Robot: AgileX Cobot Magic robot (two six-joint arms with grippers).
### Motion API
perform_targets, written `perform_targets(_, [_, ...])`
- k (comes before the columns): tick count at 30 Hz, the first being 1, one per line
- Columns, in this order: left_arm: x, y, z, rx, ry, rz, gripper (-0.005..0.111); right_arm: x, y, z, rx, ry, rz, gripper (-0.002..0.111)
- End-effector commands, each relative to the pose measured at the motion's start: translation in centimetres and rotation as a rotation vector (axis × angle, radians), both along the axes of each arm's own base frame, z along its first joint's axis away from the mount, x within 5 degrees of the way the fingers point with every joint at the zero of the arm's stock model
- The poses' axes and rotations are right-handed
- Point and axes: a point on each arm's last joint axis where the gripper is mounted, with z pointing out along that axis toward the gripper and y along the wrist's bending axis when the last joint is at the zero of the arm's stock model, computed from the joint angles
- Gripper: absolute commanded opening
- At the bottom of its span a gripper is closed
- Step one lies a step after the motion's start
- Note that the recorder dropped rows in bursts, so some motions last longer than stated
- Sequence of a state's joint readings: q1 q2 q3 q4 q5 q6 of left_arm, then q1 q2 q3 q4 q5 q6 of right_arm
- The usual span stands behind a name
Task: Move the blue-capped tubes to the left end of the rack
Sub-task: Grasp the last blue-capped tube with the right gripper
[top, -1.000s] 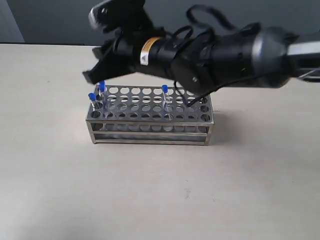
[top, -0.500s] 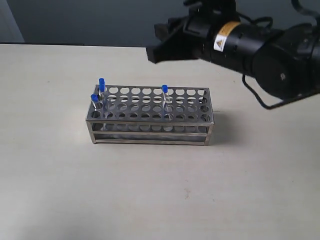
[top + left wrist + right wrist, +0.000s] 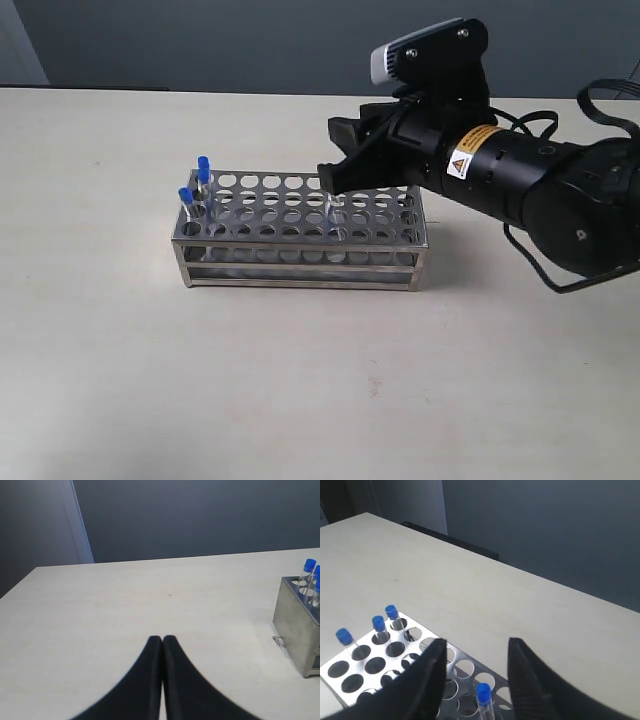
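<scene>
Rack (image 3: 300,247) mid-bench (image 3: 120,380), one tube short of sorted.
From 9 o'clock across: left end effector (image 3: 162,641) pressed together, gripping nothing, well apart from the rack; three blue-capped tubes (image 3: 379,623) upright in the rack's 9 o'clock end; a fourth tube (image 3: 483,692) upright near mid-rack; right end effector (image 3: 476,642) spread, empty, hanging over that tube, arm coming in from 3 o'clock.

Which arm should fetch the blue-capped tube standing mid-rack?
Right. The right gripper hangs open over that tube in the rack, while the left gripper is shut and sits off beyond the rack's end.
</scene>
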State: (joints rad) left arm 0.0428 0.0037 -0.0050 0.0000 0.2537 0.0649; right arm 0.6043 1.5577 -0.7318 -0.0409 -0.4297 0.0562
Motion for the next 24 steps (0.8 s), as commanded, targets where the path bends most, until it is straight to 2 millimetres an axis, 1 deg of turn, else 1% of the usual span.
perform_targets(1, [0.0, 0.0, 0.0, -0.003, -0.013, -0.005, 0.0, 0.6, 0.2, -1.4, -0.034, 0.041, -0.004, 0.062])
perform_targets(2, [0.0, 0.0, 0.0, -0.003, -0.013, -0.005, 0.0, 0.8, 0.3, -1.8, -0.041, 0.05, -0.004, 0.064])
perform_targets(10, [0.0, 0.0, 0.0, -0.003, -0.013, -0.005, 0.0, 2.2, 1.3, -5.0, -0.058, 0.079, -0.002, 0.063])
perform_targets(17, [0.0, 0.0, 0.0, -0.003, -0.013, -0.005, 0.0, 4.1, 2.6, -6.4, -0.074, 0.093, 0.0, 0.063])
perform_targets(24, [0.0, 0.0, 0.0, -0.003, -0.013, -0.005, 0.0, 5.2, 3.3, -8.1, -0.096, 0.118, -0.003, 0.063])
